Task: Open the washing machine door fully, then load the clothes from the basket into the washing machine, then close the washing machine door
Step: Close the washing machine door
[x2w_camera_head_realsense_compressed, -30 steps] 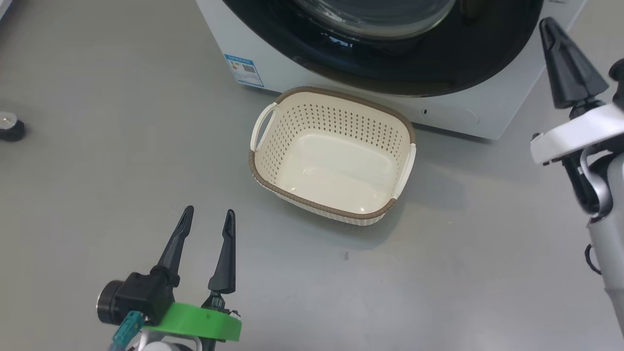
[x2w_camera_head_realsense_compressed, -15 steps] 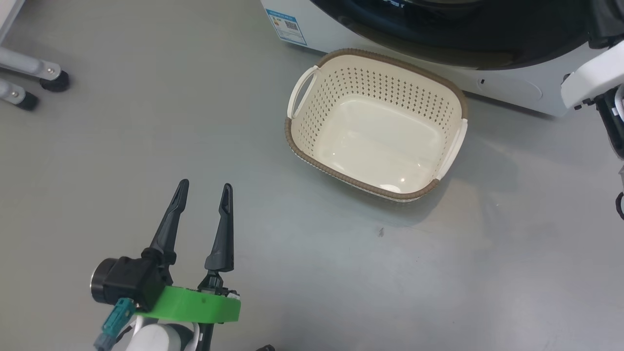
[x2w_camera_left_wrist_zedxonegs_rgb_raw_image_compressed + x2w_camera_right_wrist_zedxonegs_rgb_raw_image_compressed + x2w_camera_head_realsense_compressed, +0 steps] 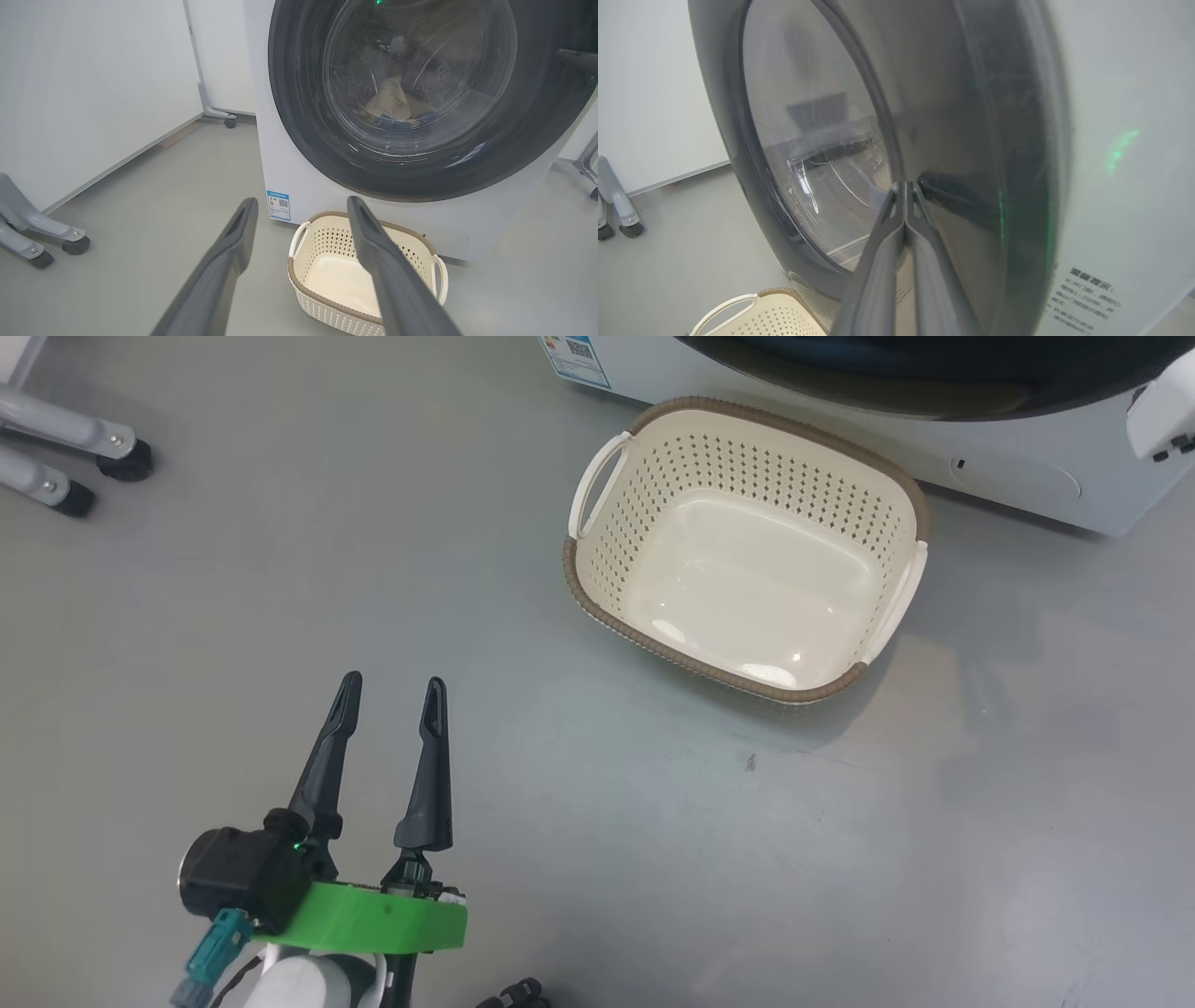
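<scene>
Grey floor (image 3: pixel 280 569), wheeled grey legs (image 3: pixel 65 425) (upper left), white wall (image 3: pixel 93 70)

We see the door (image 3: pixel 420 93), glossy black rim w/ clear glass bowl, looking shut on the white machine (image 3: pixel 299 172), up ahead of our left fingers (image 3: pixel 219 270) and right at the tips of the right fingers (image 3: pixel 878 261). Clothes (image 3: pixel 390 105), pale yellow w/ blue trim, lie behind the glass. Basket (image 3: pixel 747 462), cream w/ brown rim, sits upright & empty just beyond the left fingers, near the machine's foot.
</scene>
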